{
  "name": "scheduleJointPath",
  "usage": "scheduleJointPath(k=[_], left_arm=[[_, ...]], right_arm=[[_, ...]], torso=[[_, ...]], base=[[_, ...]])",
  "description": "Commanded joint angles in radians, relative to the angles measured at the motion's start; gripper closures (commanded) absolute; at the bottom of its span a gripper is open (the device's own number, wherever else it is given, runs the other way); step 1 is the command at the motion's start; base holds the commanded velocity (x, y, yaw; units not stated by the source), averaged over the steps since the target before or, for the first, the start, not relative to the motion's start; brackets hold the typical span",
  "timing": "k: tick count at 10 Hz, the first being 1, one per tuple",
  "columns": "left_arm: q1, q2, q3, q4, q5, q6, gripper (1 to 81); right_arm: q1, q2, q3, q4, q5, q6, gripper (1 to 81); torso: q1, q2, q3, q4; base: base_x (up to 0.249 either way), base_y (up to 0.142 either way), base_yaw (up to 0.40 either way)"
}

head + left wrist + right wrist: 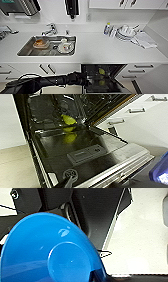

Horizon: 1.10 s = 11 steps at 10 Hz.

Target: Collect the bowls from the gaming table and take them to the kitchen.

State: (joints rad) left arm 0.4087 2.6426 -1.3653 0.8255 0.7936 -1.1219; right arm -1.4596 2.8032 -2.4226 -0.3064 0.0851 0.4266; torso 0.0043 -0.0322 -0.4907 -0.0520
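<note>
Filling the right wrist view, a blue bowl (47,250) hides the jaws; grip cannot be told.

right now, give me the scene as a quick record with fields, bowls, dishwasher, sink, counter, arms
place: white kitchen counter with steel sink
dishwasher: door open, below the counter
yellow bowl: inside the dishwasher
blue bowl: close up at the right wrist camera; grip cannot be told
sink contents: an orange item and a white dish
counter items: stacked dishes and a cloth at the right
left arm: reaches toward the open dishwasher
</note>
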Motion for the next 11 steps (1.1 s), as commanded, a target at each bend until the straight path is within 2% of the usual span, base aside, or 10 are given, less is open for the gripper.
scheduleJointPath(k=[1,3,4,7,8,9,10,11], left_arm=[[-0.046,-0.05,0.09,0.003,0.016,0.01,1.0],[0.058,-0.154,0.24,0.058,0.009,0.017,1.0],[0.107,-0.223,0.347,0.113,0.01,0.017,1.0],[0.196,-0.432,0.61,0.179,0.012,0.01,1.0],[0.254,-0.467,0.636,0.219,0.01,0.008,1.0],[0.351,-0.485,0.632,0.293,0.006,0.007,1.0],[0.477,-0.475,0.587,0.402,-0.019,-0.004,1.0],[0.575,-0.449,0.51,0.488,-0.065,-0.034,1.0]], right_arm=[[-0.008,-0.076,0.062,0.006,0.016,0.007,81.1],[0.004,-0.196,0.213,-0.007,0.036,0.007,81.1],[0.02,-0.255,0.294,-0.007,0.036,0.006,81.1],[0.092,-0.46,0.56,0.001,0.036,0.009,81.1],[0.127,-0.535,0.646,0.003,0.033,0.011,81.1],[0.17,-0.596,0.698,0.018,0.032,0.012,81.1],[0.216,-0.649,0.749,0.027,0.028,0.014,81.1],[0.263,-0.685,0.792,0.042,0.021,0.014,81.1]], torso=[[0.0,0.0,0.0,0.0],[0.0,0.0,0.0,0.0],[0.0,0.0,0.0,0.0],[0.0,0.0,0.0,0.0],[0.0,0.0,0.0,0.0],[0.0,0.0,0.0,0.0],[0.0,0.0,0.0,0.0],[0.0,0.0,0.0,0.0]], base=[[0.0,0.0,0.0],[0.0,0.0,0.0],[0.0,0.0,0.0],[0.0,0.0,0.0],[0.0,0.0,0.0],[0.0,0.0,0.0],[0.0,0.0,0.0],[0.0,0.0,0.0]])
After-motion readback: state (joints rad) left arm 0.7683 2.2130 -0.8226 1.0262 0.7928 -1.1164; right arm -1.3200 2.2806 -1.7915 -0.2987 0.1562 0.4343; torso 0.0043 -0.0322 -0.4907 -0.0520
